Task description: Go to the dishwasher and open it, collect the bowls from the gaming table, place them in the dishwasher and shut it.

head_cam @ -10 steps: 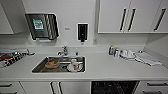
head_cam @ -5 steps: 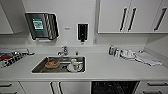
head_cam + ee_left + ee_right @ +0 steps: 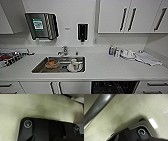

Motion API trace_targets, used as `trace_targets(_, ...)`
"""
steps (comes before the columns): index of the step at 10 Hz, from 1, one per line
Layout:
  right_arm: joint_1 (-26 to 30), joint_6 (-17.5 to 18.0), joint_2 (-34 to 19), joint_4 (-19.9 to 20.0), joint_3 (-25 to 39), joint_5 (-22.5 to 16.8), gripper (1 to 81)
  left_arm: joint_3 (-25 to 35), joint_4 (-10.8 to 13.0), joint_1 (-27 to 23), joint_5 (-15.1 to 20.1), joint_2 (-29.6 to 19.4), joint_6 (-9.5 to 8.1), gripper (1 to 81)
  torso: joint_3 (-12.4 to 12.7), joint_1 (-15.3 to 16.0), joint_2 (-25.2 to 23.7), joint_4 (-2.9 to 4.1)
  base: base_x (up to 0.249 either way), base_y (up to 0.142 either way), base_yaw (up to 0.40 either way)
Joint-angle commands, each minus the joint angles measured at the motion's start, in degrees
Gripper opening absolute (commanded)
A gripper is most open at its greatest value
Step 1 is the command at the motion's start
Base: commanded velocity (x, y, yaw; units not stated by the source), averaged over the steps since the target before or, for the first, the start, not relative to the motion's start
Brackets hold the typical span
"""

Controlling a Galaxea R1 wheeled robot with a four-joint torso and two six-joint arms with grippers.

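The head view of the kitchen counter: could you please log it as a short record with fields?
Surface: pale speckled countertop
Basin: steel sink set into the counter, holding dishes
Tap: chrome faucet behind the basin
Wall: steel paper-towel dispenser; black soap dispenser
Above right: white cabinet doors with black bar handles
Below counter: dishwasher, dark interior showing, so apparently open
Right of basin: small bottles and folded cloths

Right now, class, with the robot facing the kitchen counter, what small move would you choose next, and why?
Probably back away and turn from the counter to go for the bowls. The dishwasher under the counter, right of the sink, already shows a dark open interior with racks, so opening looks done, and no green or yellow bowl lies here.
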Motion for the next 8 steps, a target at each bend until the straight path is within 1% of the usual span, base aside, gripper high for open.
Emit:
trace_targets(1,1.7,-10.6,0.6,-0.6,-1.1,-3.3,81.1,-4.1,0.6,-2.7,2.8,1.2,0.43,81.1,0.0,0.0,0.0,0.0,0.0,0.0,0.0)
trace_targets(2,0.9,-13.1,2.3,-0.6,-3.7,-3.3,81.1,-7.0,0.6,-2.6,2.8,2.5,0.52,81.1,0.0,0.0,0.0,0.0,0.0,0.0,0.0)
trace_targets(3,0.2,-14.4,4.2,-0.6,-6.4,-3.3,81.1,-9.0,0.5,-2.6,2.8,3.6,0.52,81.1,0.0,0.0,0.0,0.0,0.0,0.0,0.0)
trace_targets(4,-0.4,-16.3,6.2,-0.6,-9.1,-3.3,81.1,-9.6,0.5,-2.7,2.8,4.1,0.52,81.1,0.0,0.0,0.0,0.0,0.0,0.0,0.0)
trace_targets(6,-1.4,-18.2,10.2,-0.6,-14.3,-3.4,81.1,-9.6,0.5,-2.6,2.9,4.1,0.52,81.1,0.0,0.0,0.0,0.0,0.0,0.0,0.0)
trace_targets(8,-2.0,-19.1,14.2,-1.0,-19.1,-3.7,81.1,-9.6,0.5,-2.6,2.9,4.0,0.52,81.1,0.0,0.0,0.0,0.0,-0.064,0.0,0.0)
